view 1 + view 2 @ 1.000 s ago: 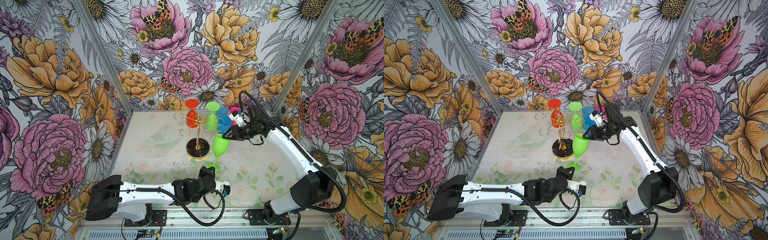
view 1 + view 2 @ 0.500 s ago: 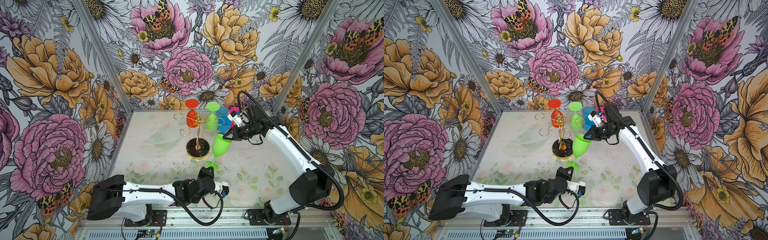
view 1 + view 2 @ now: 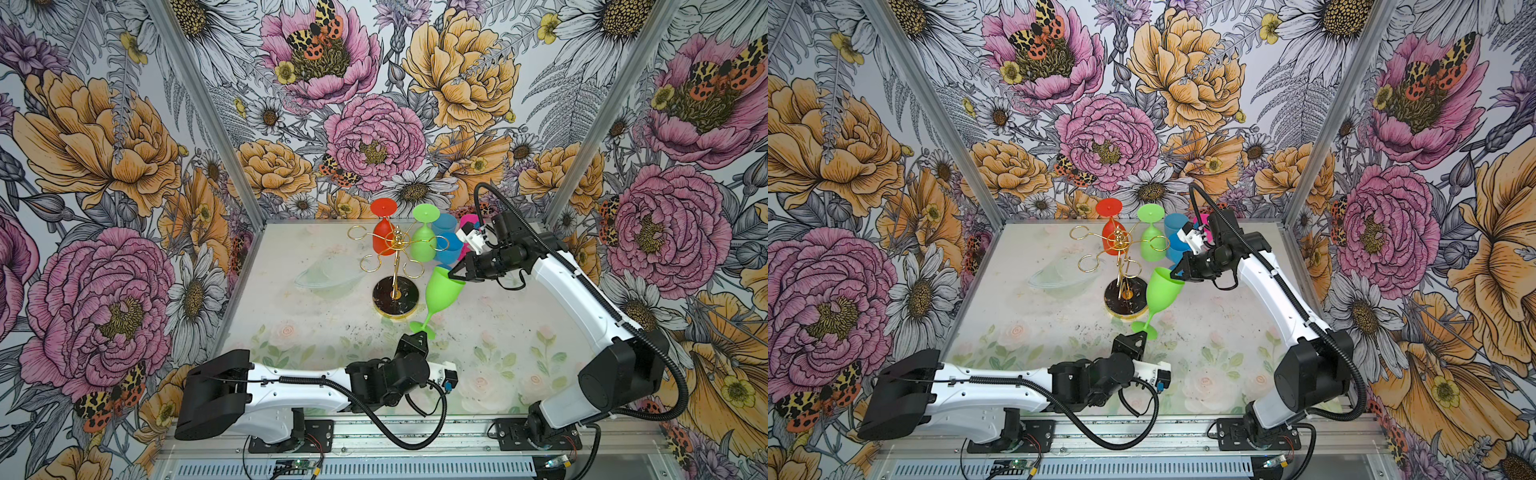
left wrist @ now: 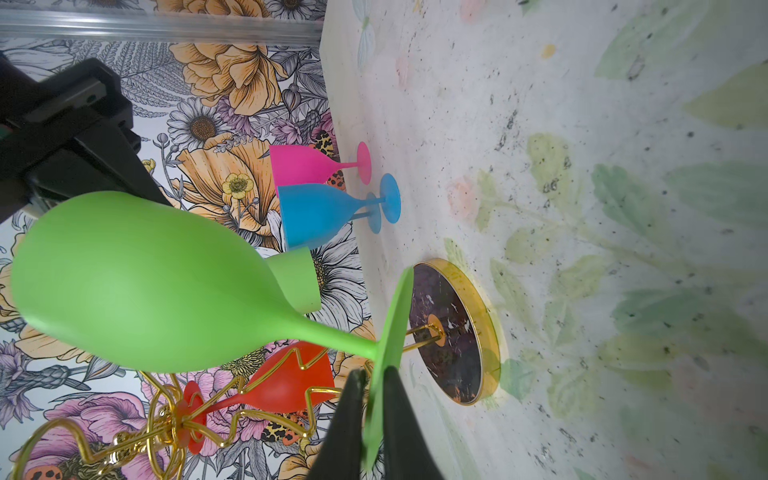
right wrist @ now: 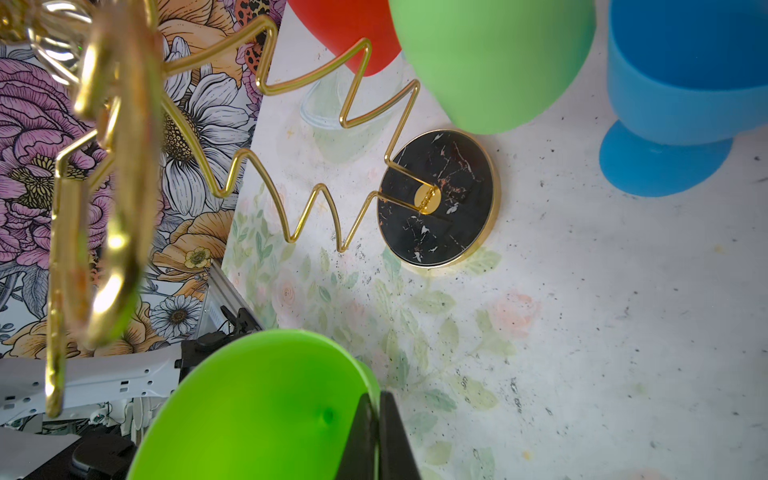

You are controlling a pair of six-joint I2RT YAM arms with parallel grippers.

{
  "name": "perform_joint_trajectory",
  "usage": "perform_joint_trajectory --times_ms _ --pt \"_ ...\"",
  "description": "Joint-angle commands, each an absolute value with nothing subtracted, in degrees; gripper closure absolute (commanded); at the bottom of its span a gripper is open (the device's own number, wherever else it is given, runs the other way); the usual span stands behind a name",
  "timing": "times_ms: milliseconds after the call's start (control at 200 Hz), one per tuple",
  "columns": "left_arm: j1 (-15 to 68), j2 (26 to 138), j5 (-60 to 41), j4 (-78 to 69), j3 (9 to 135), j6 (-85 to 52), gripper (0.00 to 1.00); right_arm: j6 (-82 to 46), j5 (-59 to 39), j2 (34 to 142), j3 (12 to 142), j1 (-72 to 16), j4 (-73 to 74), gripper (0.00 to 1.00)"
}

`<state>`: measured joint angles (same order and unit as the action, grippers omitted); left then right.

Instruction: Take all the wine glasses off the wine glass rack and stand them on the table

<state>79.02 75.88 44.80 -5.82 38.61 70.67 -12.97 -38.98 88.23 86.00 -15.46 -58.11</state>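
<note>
right gripper [image 3: 451, 274]: jaws clamped on green glass [image 3: 442, 293] rim | left gripper [image 3: 419, 338]: jaws astride its foot, grip unclear | rack [image 3: 384, 296]: just left

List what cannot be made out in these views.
- Left gripper: whether it clamps the tilted green wine glass by its foot or straddles it; left wrist view, fingers cut off by the edge.
- Pink glass: mostly behind the right arm, in both top views.
- Wine glass rack loops: blurred by closeness, right wrist view.
</note>
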Motion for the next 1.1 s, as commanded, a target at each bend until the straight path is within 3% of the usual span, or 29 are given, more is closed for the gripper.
perform_joint_trajectory --times_ms 0,150,340,646,1096 --pt "79.3 75.9 44.3 -7.7 38.2 66.4 0.74 -13.1 -37.4 86.3 86.6 -14.8 -57.6 1.0" --pt "79.3 75.9 43.3 -6.7 38.5 62.3 0.63 -13.2 -34.7 85.8 87.0 -14.4 -57.5 1.0" --pt "79.4 75.4 42.7 -5.9 39.2 56.9 0.56 -13.0 -28.9 85.4 88.1 -14.3 -57.3 1.0" --pt "79.1 71.9 45.9 -2.6 40.9 39.4 0.32 -13.7 -8.7 83.4 85.5 -14.4 -53.6 1.0" --pt "71.6 59.2 45.2 15.5 44.0 9.7 0.25 -15.4 8.3 82.5 78.6 -12.9 -41.4 1.0"
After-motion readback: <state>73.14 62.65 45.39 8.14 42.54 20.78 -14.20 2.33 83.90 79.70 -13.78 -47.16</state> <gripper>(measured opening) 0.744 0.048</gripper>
